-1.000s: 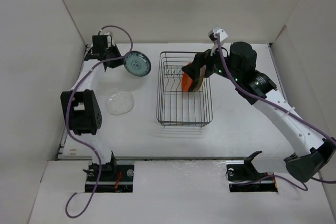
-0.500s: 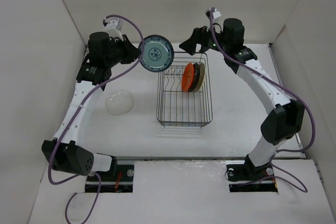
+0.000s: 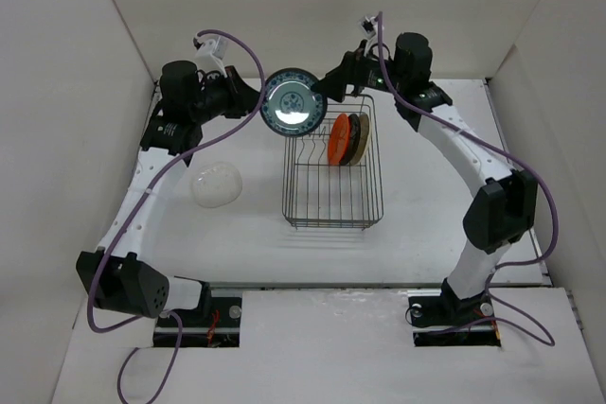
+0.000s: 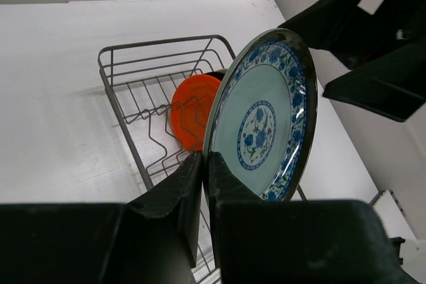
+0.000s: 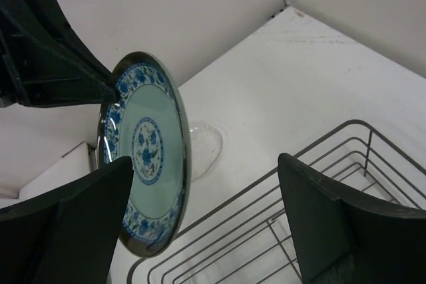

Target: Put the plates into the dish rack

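1. Since half a second earlier, the left arm had carried the teal-patterned plate point(image 3: 294, 104) a little to the right, toward the far left corner of the dish rack point(image 3: 286, 177). The right arm had reached leftward to meet it.
2. The left end effector point(image 4: 206, 164) was clamped narrow on the plate's lower rim, one finger on each face. It held the plate up on edge in the air, above the counter point(image 3: 426, 196).
3. The right end effector point(image 5: 205, 164) stood spread wide with nothing between its fingers. The patterned plate point(image 5: 150, 154) hung just ahead of its left finger; whether they touched, I could not tell.
4. In the rack, an orange plate point(image 3: 337, 139) stood upright among the dividers, with two darker plates point(image 3: 357, 137) just behind it.
5. A clear glass plate point(image 3: 217, 184) lay flat on the counter, left of the rack and well apart from it.
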{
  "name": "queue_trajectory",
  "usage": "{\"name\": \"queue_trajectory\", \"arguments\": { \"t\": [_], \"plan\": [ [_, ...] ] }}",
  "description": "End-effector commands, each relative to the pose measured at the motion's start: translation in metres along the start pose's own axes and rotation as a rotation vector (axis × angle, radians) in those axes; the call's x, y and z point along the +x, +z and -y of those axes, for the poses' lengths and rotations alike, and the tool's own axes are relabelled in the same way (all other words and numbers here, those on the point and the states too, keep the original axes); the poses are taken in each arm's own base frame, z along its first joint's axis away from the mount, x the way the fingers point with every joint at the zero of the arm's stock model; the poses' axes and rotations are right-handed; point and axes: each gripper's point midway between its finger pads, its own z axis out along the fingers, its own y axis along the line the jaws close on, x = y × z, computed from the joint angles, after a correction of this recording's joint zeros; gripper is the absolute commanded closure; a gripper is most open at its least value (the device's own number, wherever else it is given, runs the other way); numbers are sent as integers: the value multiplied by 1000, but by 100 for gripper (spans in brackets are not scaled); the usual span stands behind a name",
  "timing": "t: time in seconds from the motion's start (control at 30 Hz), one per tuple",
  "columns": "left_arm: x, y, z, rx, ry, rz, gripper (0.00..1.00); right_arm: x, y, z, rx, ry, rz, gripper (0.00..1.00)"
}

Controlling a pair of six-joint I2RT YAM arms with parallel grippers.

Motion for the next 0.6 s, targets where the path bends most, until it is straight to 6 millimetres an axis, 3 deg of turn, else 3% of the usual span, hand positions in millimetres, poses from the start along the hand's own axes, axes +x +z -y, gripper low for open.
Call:
{"name": "queue_trajectory", "arguments": {
  "t": [0.0, 0.03, 0.13, 0.17, 0.23, 0.27, 0.37, 0.4, 0.43, 0.47, 0.5, 0.53, 0.57],
  "plan": [
    [-25, -15, 24, 126, 35, 90, 100, 6, 16, -13, -82, -15, -4, 7],
    [-22, -14, 24, 134, 25, 85, 100, 10, 18, -9, -79, -8, -11, 10],
    [-22, -14, 24, 134, 25, 85, 100, 15, 24, -23, -114, -8, -25, 23],
    [-20, -14, 19, 123, 19, 82, 100, 18, 26, -30, -134, -9, -33, 40],
    [-22, -12, 14, 115, 9, 88, 100, 24, 29, -33, -151, 8, -49, 62],
    [-22, -12, 14, 115, 9, 88, 100, 25, 29, -35, -160, 8, -52, 80],
    [-24, -13, 0, 89, -17, 103, 100, 16, 25, -54, -169, 30, -37, 100],
    [-20, -12, -6, 78, -38, 99, 90, 10, 23, -51, -128, 37, -13, 100],
    [-23, -15, -12, 65, -49, 115, 66, 5, 20, -50, -95, 47, 7, 100],
    [-21, -15, -20, 38, -80, 119, 33, -1, 12, -58, -54, 72, 28, 100],
    [-25, -19, -25, 7, -80, 143, 0, -10, 7, -53, 15, 77, 57, 100],
    [-27, -24, -30, -16, -80, 161, 0, -19, 3, -28, 219, 97, 122, 100],
    [-27, -24, -36, -48, -98, 167, 0, -17, -13, -18, 378, 133, 107, 100]
  ]
}}
